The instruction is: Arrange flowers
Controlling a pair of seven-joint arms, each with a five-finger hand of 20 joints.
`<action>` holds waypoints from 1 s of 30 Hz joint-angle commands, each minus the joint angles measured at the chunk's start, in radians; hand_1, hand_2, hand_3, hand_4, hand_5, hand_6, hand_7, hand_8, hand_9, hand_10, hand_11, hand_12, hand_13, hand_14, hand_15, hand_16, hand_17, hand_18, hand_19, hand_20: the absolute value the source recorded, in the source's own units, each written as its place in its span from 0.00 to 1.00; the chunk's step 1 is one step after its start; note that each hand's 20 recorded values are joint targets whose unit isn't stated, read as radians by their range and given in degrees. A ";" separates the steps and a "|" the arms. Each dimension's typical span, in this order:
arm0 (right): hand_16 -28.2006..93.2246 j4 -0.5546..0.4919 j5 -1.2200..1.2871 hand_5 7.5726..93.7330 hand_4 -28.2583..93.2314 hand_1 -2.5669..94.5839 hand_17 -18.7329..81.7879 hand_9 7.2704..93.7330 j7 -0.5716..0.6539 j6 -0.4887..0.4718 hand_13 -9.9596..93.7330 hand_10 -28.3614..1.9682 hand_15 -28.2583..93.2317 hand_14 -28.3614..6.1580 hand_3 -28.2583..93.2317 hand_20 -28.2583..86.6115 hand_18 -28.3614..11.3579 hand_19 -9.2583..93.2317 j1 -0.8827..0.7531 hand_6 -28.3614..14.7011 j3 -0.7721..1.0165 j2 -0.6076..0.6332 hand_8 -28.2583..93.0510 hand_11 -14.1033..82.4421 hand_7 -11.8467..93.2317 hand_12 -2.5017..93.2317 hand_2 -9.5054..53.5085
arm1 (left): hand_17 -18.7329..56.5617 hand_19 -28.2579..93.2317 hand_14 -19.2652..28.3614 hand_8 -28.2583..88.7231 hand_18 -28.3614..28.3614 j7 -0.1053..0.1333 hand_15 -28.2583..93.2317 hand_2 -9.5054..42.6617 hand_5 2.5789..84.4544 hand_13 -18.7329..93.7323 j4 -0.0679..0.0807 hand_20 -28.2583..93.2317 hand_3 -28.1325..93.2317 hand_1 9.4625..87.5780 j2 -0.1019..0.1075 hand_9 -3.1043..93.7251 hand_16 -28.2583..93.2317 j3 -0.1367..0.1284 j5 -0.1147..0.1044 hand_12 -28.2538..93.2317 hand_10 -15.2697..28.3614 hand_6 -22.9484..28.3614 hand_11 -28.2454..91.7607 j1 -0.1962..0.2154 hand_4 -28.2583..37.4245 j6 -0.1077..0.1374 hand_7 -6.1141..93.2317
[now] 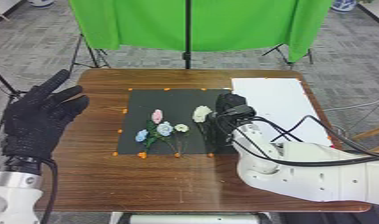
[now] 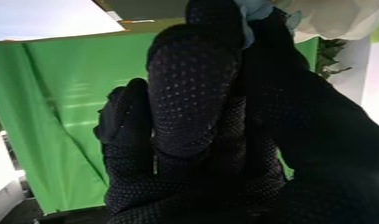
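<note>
- Flowers in a loose cluster to the left of the right robot hand point(image 1: 232, 104), on the black mat point(image 1: 168, 96) over the counter point(image 1: 141, 185).
- Farthest left in that cluster, the blue flower point(image 1: 141, 135); nearer the robot hand, the pink flower point(image 1: 157, 116), the paler blue flower point(image 1: 164, 128) and the small cream flower point(image 1: 181, 128).
- Just beside the right robot hand, on its left, the large white flower point(image 1: 201, 113), with stem running back towards the robot.
- In the right robot hand, light-blue petals point(image 2: 255, 10) between finger and thumb; looks like a light pinch. Cannot tell where the stem runs.
- To the right of the right robot hand, the white sheet point(image 1: 270, 100), lying flat.
- Well apart on the other side, the left robot hand point(image 1: 33, 120): released, fingers spread, beyond the counter's edge.
- Done, by the look of things: five blooms laid on the mat, heads mostly pointing away from the robot.
- Left to do, probably: settle the pinched bloom near the large white flower, then let go and perhaps even out the spacing.
</note>
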 commanded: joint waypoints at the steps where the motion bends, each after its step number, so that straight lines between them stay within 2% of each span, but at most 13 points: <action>1: 0.40 -0.006 -0.008 0.83 0.00 0.58 0.65 0.99 0.006 0.004 0.92 0.76 0.71 0.78 0.81 0.47 0.32 1.00 0.017 0.73 -0.033 -0.014 0.23 0.26 0.31 0.38 0.00 | 0.18 0.74 1.00 0.16 0.95 -0.011 0.75 0.33 0.41 0.40 0.007 0.44 0.88 0.17 -0.003 0.39 0.13 0.000 0.005 0.33 0.83 0.62 0.50 0.006 0.05 -0.011 0.21; 4: 0.39 0.000 -0.017 0.81 0.00 0.57 0.64 0.97 0.003 -0.005 0.90 0.74 0.72 0.77 0.80 0.46 0.32 1.00 0.032 0.72 -0.056 -0.023 0.22 0.24 0.31 0.38 0.00 | 0.18 0.74 1.00 0.16 0.95 0.001 0.75 0.33 0.41 0.40 0.006 0.44 0.88 0.17 -0.002 0.39 0.13 0.000 0.005 0.33 0.83 0.62 0.50 0.011 0.05 -0.008 0.21; 8: 0.39 0.000 -0.011 0.78 0.00 0.56 0.63 0.96 -0.010 -0.017 0.89 0.72 0.72 0.77 0.80 0.45 0.32 1.00 0.023 0.71 -0.047 -0.024 0.22 0.24 0.31 0.37 0.00 | 0.18 0.74 1.00 0.16 0.95 0.000 0.75 0.32 0.41 0.40 0.007 0.45 0.88 0.17 -0.004 0.38 0.13 0.006 0.006 0.33 0.83 0.62 0.50 0.007 0.05 -0.008 0.21; 10: 0.39 0.001 -0.012 0.77 0.00 0.55 0.62 0.94 -0.017 -0.022 0.89 0.71 0.72 0.76 0.80 0.44 0.31 1.00 0.021 0.70 -0.042 -0.023 0.22 0.25 0.31 0.36 0.00 | 0.18 0.74 1.00 0.16 0.95 0.005 0.74 0.32 0.41 0.40 0.007 0.45 0.88 0.17 -0.003 0.38 0.13 0.008 0.004 0.33 0.83 0.62 0.50 0.006 0.05 -0.002 0.21; 14: 0.38 -0.001 -0.008 0.73 0.00 0.50 0.62 0.89 -0.019 -0.031 0.88 0.69 0.72 0.76 0.82 0.44 0.31 1.00 0.018 0.71 -0.028 -0.016 0.19 0.32 0.30 0.31 0.00 | 0.18 0.74 1.00 0.16 0.95 -0.005 0.74 0.33 0.41 0.40 0.008 0.45 0.88 0.17 -0.005 0.38 0.13 0.009 0.005 0.33 0.83 0.62 0.50 0.001 0.05 0.000 0.21; 16: 0.38 0.001 -0.001 0.72 0.00 0.48 0.62 0.87 -0.022 -0.031 0.87 0.67 0.73 0.75 0.84 0.44 0.30 1.00 0.037 0.72 -0.041 -0.015 0.13 0.36 0.30 0.28 0.00 | 0.18 0.74 1.00 0.16 0.95 -0.001 0.74 0.33 0.41 0.40 0.008 0.45 0.88 0.17 -0.005 0.38 0.13 0.010 0.005 0.33 0.83 0.62 0.50 0.002 0.05 0.001 0.21; 21: 0.38 -0.006 0.006 0.69 0.00 0.44 0.61 0.83 -0.033 -0.055 0.86 0.63 0.73 0.74 0.86 0.43 0.29 1.00 0.055 0.70 -0.045 -0.001 0.12 0.42 0.30 0.22 0.00 | 0.18 0.74 1.00 0.16 0.95 0.005 0.75 0.33 0.41 0.40 0.005 0.45 0.88 0.17 -0.007 0.38 0.13 0.003 0.006 0.33 0.83 0.62 0.50 0.012 0.06 -0.001 0.21; 30: 0.38 -0.029 0.013 0.68 0.00 0.43 0.61 0.81 -0.050 -0.082 0.85 0.61 0.74 0.72 0.86 0.42 0.29 1.00 0.052 0.69 -0.037 0.013 0.12 0.43 0.29 0.20 0.00 | 0.18 0.74 1.00 0.16 0.95 0.007 0.74 0.32 0.41 0.40 0.003 0.45 0.88 0.17 -0.010 0.38 0.13 0.004 0.005 0.33 0.83 0.62 0.50 0.014 0.06 0.007 0.21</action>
